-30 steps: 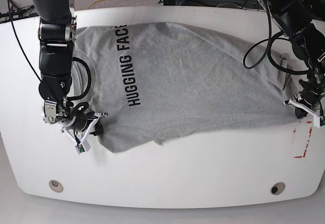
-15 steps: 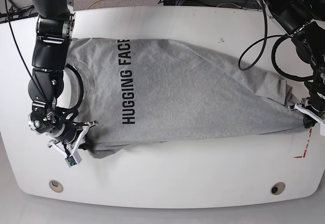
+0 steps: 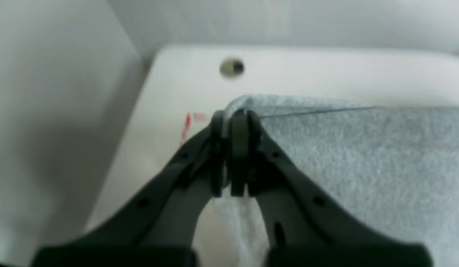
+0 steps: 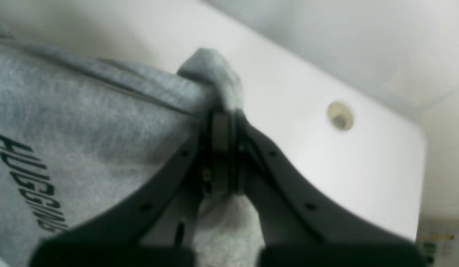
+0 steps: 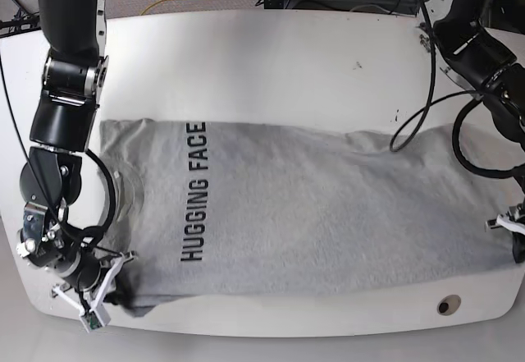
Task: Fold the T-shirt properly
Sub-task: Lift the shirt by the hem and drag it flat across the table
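The heather-grey T-shirt [image 5: 312,214] is spread over the white table [image 5: 271,58], its front side held up off it, collar to the left and hem to the right, with the black "HUGGING FACE" lettering [image 5: 195,194] facing up. My right gripper [image 5: 113,281] is at the shirt's front left corner, near the table's front edge. In the right wrist view it [image 4: 222,115] is shut on a bunched fold of the T-shirt [image 4: 84,122]. My left gripper [image 5: 517,243] is at the far right edge. In the left wrist view it [image 3: 231,118] is shut on the corner of the T-shirt [image 3: 363,155].
A round hole [image 5: 448,305] sits in the table near the front right; it also shows in the left wrist view [image 3: 232,68]. Another hole [image 4: 340,116] shows in the right wrist view. Red tape marks [image 3: 186,126] lie beside the left gripper. Cables hang from both arms.
Both grippers have pulled the shirt toward the table's front edge. The shirt slid with them and is now lifted at the front, stretched between them.
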Motion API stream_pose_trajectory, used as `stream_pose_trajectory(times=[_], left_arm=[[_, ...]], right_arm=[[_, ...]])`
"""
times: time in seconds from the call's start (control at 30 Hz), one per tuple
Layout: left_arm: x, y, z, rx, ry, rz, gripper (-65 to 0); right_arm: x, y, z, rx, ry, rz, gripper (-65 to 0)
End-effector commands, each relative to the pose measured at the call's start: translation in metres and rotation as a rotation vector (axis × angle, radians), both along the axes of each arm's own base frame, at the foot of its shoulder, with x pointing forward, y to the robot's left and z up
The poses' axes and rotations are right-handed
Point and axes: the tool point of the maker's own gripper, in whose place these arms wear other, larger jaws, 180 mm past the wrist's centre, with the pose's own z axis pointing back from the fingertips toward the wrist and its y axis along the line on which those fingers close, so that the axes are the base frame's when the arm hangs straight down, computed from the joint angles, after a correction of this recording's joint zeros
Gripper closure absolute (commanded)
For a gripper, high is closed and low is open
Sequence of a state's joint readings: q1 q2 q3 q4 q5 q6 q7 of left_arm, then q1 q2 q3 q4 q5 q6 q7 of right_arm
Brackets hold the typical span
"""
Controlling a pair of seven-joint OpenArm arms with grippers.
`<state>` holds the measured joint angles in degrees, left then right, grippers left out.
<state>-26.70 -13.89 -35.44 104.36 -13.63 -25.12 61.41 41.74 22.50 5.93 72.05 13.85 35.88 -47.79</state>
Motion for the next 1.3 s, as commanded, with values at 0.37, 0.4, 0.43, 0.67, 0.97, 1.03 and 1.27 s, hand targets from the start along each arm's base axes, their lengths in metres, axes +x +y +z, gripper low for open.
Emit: stream_pose_trajectory(times=[0.37,0.4,0.43,0.67,0.97,1.03,1.27], left_arm=[[0.011,0.004,0.131,0.118,-0.281,0.004,0.0],[0.012,0.003,0.139,0.127,-0.296,0.002,0.0],[0.011,0.004,0.152,0.138,-0.322,0.004,0.0],[0.002,0.005,0.221,0.196,-0.455,0.015,0.0],[0.0,0.001,0.257,0.214,-0.519,0.002,0.0],[0.0,0.001,0.255,0.214,-0.514,0.001,0.0],[0.014,-0.003,0.207,0.213,-0.399,-0.021,0.0]], right_arm=[[0.026,-0.02,0.177,-0.035,-0.324,-0.044,0.0],[0.026,-0.017,0.188,-0.05,-0.341,-0.036,0.0],[0.027,-0.015,0.2,-0.076,-0.357,-0.029,0.0],[0.02,-0.011,0.265,-0.141,-0.463,-0.016,0.0],[0.011,-0.02,0.288,-0.204,-0.462,-0.032,0.0],[0.005,-0.021,0.293,-0.232,-0.475,-0.036,0.0],[-0.009,-0.026,0.244,-0.297,-0.414,-0.044,0.0]])
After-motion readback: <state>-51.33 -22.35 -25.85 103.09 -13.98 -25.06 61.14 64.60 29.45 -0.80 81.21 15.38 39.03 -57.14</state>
